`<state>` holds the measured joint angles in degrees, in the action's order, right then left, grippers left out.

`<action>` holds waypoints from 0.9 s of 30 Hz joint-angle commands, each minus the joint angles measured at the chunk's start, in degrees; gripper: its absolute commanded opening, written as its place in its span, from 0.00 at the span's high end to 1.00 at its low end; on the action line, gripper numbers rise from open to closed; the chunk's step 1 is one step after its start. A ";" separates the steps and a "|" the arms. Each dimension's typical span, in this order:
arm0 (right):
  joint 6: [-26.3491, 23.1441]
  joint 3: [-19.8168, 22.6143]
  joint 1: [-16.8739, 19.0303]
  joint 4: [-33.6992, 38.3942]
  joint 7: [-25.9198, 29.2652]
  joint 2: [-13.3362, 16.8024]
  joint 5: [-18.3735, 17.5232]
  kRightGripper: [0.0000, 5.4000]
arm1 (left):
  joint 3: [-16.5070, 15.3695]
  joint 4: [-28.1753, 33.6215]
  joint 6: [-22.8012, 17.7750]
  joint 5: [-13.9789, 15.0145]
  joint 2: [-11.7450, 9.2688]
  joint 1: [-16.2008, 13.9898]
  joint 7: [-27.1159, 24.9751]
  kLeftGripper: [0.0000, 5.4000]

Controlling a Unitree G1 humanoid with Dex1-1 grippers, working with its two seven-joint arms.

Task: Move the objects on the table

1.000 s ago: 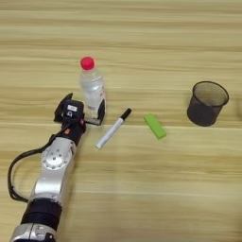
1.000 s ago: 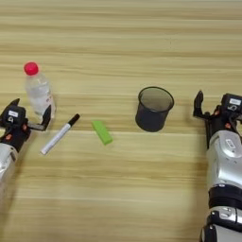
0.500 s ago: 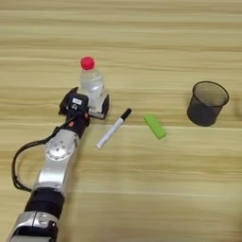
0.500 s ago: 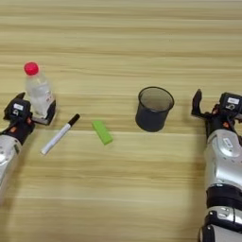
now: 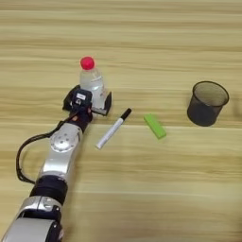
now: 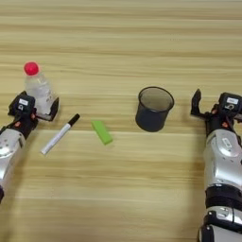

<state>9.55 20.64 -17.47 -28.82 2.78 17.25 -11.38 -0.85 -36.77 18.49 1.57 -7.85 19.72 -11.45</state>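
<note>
A: What lies on the surface (image 5: 142, 198)?
B: The left tool (image 5: 90, 100) has its fingers set either side of the bottle (image 5: 92, 84), which stands upright at the left. The right tool (image 6: 215, 106) rests at the right edge, fingers apart.
A: And the smaller things?
B: Mesh cup (image 6: 153, 108) right of centre; white marker (image 5: 113, 128) and green block (image 5: 155, 126) between bottle and cup.
</note>
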 commanded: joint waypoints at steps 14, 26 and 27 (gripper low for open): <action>-0.33 0.18 0.45 1.67 -0.40 -0.23 -0.13 0.00 | -1.22 -2.36 2.59 1.14 0.36 1.56 -1.45 0.11; -0.41 0.21 0.56 2.02 -0.55 -0.25 -0.12 0.00 | -1.19 -2.41 3.78 1.58 0.43 1.41 -3.29 0.38; -0.44 0.22 0.57 2.06 -0.55 -0.25 -0.12 0.00 | -1.21 -2.28 3.77 1.64 0.45 1.34 -3.42 0.38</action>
<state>9.51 20.68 -17.33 -27.33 2.71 17.24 -11.38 -1.95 -38.96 21.79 2.83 -7.57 20.71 -14.22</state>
